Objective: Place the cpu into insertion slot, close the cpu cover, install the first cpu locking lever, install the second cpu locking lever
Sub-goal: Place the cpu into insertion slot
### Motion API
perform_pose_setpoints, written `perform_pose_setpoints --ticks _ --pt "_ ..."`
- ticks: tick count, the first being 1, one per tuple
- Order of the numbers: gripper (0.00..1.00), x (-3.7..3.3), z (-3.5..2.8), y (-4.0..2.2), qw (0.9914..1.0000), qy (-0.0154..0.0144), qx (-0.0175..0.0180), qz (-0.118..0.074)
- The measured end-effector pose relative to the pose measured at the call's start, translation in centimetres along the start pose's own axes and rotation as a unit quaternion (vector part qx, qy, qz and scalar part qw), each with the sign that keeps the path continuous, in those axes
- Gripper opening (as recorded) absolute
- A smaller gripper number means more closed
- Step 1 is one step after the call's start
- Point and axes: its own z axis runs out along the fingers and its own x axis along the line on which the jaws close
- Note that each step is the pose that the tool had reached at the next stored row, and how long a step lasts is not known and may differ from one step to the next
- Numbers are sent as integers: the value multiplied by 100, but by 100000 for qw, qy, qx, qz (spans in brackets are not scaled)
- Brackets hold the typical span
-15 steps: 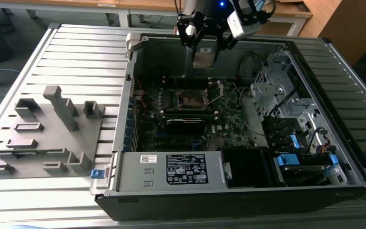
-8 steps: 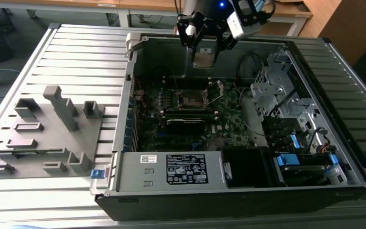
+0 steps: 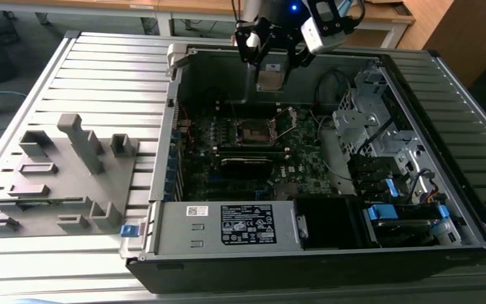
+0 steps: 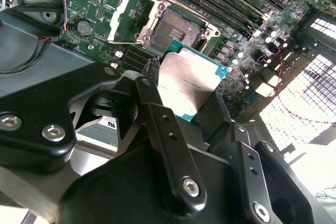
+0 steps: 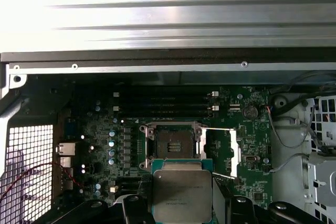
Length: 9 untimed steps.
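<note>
**Operator:** Which step am I on?

**Spotter:** The first one, by my reading. Your gripper hangs well above the insertion slot. Its fingers are clamped on the cpu by two opposite edges, and the dull metal top faces the wrist cameras. The chip is in your grasp and touches nothing on the motherboard.

**Operator:** Is the slot ready to take it?

**Spotter:** It looks so. The cpu cover is swung open and lies to one side of the insertion slot. The slot's dark contact field is bare, with nothing seated in it. Nothing is folded over the slot, so I judge the cover step and both lever steps as not yet begun.

**Operator:** What does seating it ask of me?

**Spotter:** Squareness above all. In both wrist views the chip sits just short of the insertion slot, not centred over it. You need its edges parallel to the slot's shiny rim and its face level. I can't tell from here which corner is keyed, so check that yourself. The descent should be straight and gentle, since any sideways slide across the slot risks the contacts. Keep the fingers clear of the open cover beside the slot.
</note>
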Motion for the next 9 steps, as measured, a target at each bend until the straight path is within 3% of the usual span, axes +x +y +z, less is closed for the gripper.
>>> perform_pose_setpoints --ticks 9 --pt "54 0 19 -2 100000 0 -4 0"
